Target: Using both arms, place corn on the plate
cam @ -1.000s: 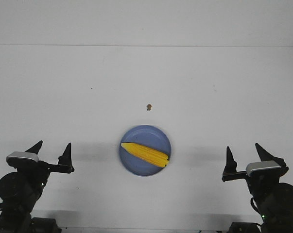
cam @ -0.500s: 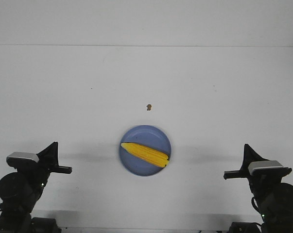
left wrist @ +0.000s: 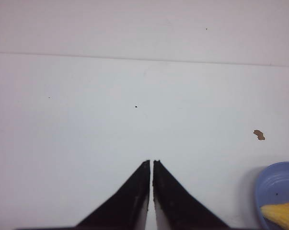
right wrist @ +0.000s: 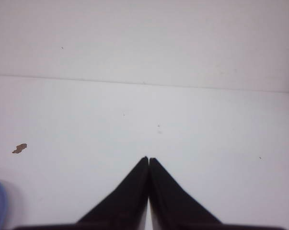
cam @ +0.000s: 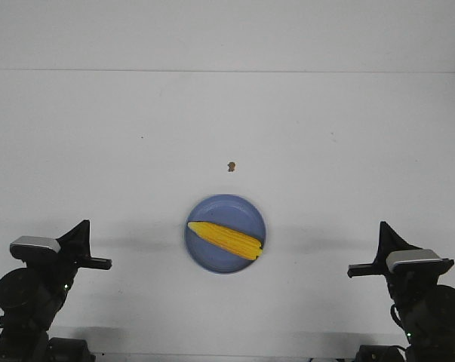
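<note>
A: Where is the corn [cam: 225, 240]?
B: Lower centre, lying across the plate [cam: 212, 262].
A: Grippers?
B: Left [left wrist: 151, 163] and right [right wrist: 148, 159] closed, empty.
A: Handling?
B: Probably stiff, light, rolls; grasp both ends.

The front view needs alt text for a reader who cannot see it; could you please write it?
A yellow corn cob lies across a round blue plate on a white table. The left gripper and right gripper sit shut and empty, well apart from the plate on either side. A small brown speck lies beyond the plate.
</note>
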Robot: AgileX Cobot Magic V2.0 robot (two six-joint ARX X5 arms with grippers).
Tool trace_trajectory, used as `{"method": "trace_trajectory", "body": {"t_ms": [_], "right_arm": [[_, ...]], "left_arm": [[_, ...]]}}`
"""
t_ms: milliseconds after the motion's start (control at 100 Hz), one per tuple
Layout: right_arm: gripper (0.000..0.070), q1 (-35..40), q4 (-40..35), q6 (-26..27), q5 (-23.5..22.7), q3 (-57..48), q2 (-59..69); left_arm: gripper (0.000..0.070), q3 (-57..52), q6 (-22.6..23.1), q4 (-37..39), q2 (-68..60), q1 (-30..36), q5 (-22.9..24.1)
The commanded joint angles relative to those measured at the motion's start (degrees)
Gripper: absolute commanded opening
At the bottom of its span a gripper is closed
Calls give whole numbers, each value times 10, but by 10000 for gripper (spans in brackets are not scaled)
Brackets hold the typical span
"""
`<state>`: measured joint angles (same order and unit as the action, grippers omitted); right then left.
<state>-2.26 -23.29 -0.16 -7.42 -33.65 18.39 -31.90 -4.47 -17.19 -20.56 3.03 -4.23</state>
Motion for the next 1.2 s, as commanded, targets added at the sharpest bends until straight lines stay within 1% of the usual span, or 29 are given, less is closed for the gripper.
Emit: {"method": "trace_trajectory", "body": {"t_ms": [0, 320, 400, 430, 510, 640, 750, 950, 1070, 1190], "right_arm": [[0, 0, 7, 4, 1, -6, 0], [0, 0, 7, 4, 1, -6, 0], [0, 0, 7, 4, 1, -6, 0], [0, 0, 7, 4, 1, -6, 0], [0, 0, 7, 4, 1, -6, 0], [0, 0, 7, 4, 1, -6, 0], [0, 0, 7, 4, 1, -6, 0], [0, 0, 7, 4, 1, -6, 0], [0, 0, 7, 4, 1, -6, 0], [0, 0, 7, 4, 1, -6, 0]], "left_arm": [[12, -7, -3, 5, 0, 0, 2], [12, -7, -2, 6, 7, -1, 2], [13, -6, 23, 11, 16, -1, 2], [13, -4, 30, 19, 20, -1, 2], [13, 17, 30, 61, 34, -1, 2], [13, 89, 39, 160, 66, -1, 2], [13, 151, 39, 204, 98, -1, 2], [13, 238, 38, 232, 168, -1, 2], [13, 266, 38, 234, 206, -1, 2], [13, 280, 38, 246, 204, 0, 2]]}}
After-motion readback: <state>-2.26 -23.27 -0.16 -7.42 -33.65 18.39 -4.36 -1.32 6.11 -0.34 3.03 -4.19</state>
